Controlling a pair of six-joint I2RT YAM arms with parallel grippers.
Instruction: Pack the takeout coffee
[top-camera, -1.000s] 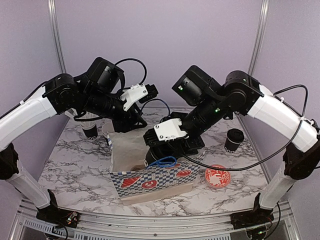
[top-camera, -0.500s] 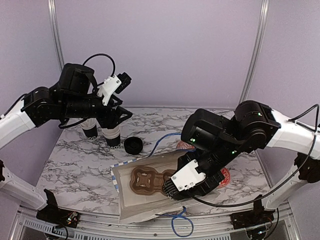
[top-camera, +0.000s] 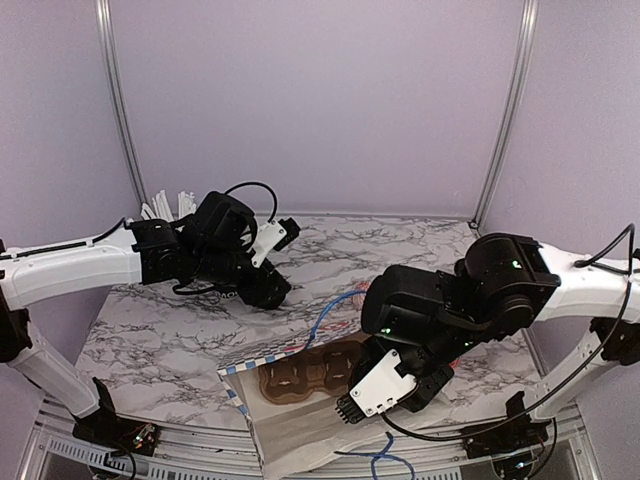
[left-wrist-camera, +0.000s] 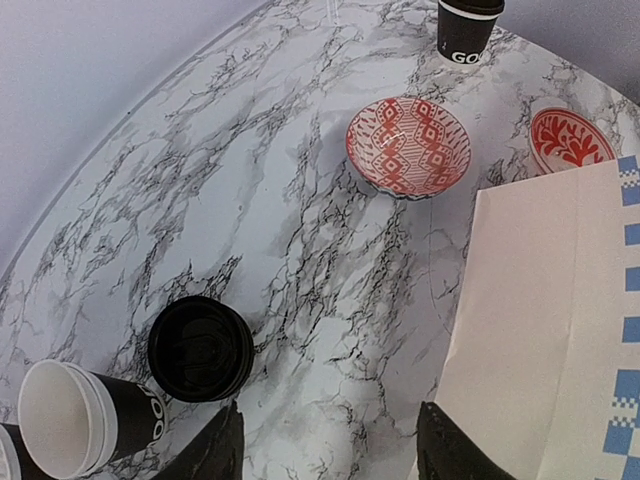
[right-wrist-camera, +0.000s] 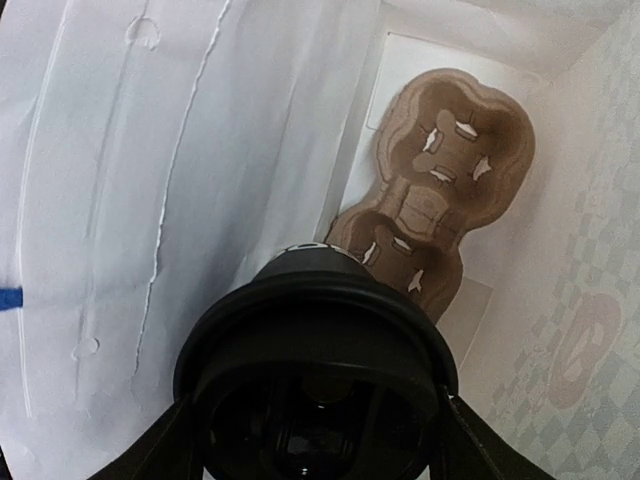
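Back wall (top-camera: 320, 100): flat pale lilac panel, plain and matte. The side walls are the same colour. They meet it at two silver metal posts, left post (top-camera: 118, 100) and right post (top-camera: 505, 110), both slanting inward lower down in the overhead view. Table (top-camera: 150, 340): white marble pattern with grey-black veins and a slight sheen. A silver metal rail (top-camera: 180, 432) runs along its near edge. Light is soft and even, and shadows on the tabletop are faint with blurred edges.

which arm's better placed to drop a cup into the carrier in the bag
Right. The right gripper holds a lidded cup inside the bag, pointed at the carrier. The left gripper is open, off by the loose lid.
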